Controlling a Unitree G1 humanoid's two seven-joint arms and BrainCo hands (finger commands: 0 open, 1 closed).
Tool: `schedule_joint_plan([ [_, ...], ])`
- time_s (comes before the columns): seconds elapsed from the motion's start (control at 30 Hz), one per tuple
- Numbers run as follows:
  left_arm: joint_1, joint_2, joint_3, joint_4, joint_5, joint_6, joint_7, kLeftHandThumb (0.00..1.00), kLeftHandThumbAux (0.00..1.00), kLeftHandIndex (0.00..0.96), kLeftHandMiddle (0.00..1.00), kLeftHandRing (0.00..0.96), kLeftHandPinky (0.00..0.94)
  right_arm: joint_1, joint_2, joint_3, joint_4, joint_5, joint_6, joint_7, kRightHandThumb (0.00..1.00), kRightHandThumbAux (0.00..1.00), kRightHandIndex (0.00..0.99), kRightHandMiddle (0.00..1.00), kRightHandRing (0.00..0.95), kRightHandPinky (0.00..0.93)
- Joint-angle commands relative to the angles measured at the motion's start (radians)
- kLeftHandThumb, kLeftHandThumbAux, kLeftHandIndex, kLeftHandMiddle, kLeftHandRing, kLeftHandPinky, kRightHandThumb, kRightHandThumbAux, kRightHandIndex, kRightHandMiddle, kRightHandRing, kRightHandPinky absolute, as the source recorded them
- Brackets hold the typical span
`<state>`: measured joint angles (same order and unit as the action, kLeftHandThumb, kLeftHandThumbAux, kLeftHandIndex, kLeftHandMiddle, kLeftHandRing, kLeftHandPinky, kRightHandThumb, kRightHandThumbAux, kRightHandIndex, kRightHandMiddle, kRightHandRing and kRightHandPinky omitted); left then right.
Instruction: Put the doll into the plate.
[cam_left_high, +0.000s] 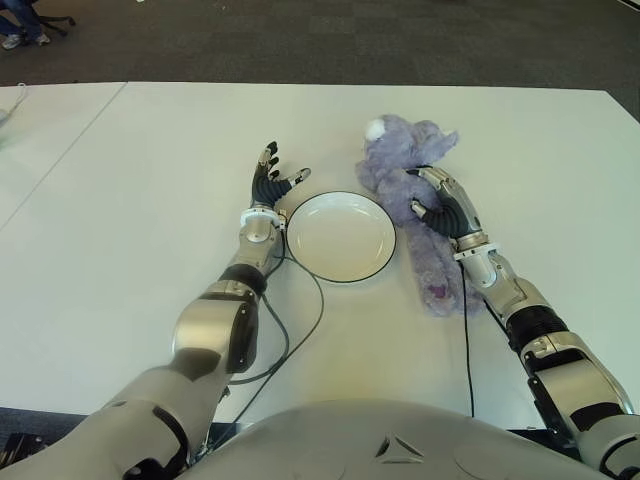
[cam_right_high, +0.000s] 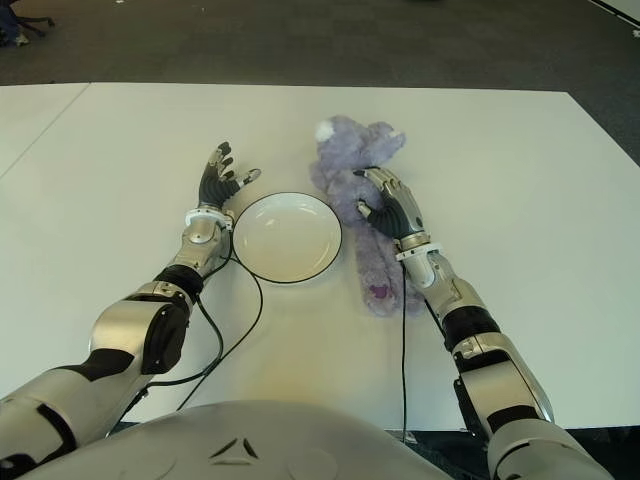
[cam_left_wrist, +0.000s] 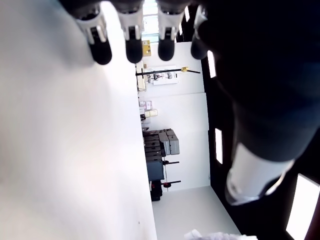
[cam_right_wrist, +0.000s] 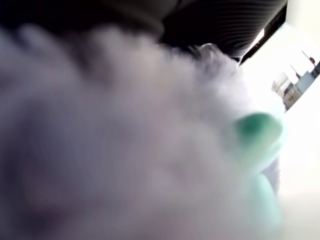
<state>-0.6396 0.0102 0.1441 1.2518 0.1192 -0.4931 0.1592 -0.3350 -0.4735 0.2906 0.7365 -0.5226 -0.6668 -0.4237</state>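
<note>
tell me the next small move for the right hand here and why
Probably close the fingers fully and lift. The right hand lies on top of the purple doll, which still lies flat on the table just right of the empty plate. The left hand shows open at the plate's left.

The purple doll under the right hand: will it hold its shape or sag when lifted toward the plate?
Probably sags: the doll is long, furry plush, and the right hand sits on its middle, so both ends may droop. It looks light for its bulk. Fur should grip, not slip. A trailing end might drag over the rim of the plate.
</note>
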Motion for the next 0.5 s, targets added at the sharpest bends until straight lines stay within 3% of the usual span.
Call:
schedule_joint_plan([
  [0.03,0.170,-0.060,-0.014,0.111,0.015,0.120,0.002,0.000,0.775,0.033,0.074,0.084,0.119,0.065,0.044,0.005,0.090,0.019,0.056,0.057,0.714,0.708,0.441,0.841,0.845,0.872],
  [0.23,0.170,-0.061,-0.014,0.111,0.015,0.116,0.002,0.000,0.765,0.024,0.069,0.081,0.110,0.064,0.047,-0.020,0.090,0.068,0.042,0.096,0.716,0.709,0.441,0.847,0.855,0.869],
  [0.5,0.172,-0.063,-0.010,0.111,0.010,0.108,0.003,0.000,0.775,0.040,0.076,0.084,0.122,0.055,0.048,-0.043,0.096,0.078,0.035,0.075,0.717,0.708,0.441,0.848,0.862,0.881],
])
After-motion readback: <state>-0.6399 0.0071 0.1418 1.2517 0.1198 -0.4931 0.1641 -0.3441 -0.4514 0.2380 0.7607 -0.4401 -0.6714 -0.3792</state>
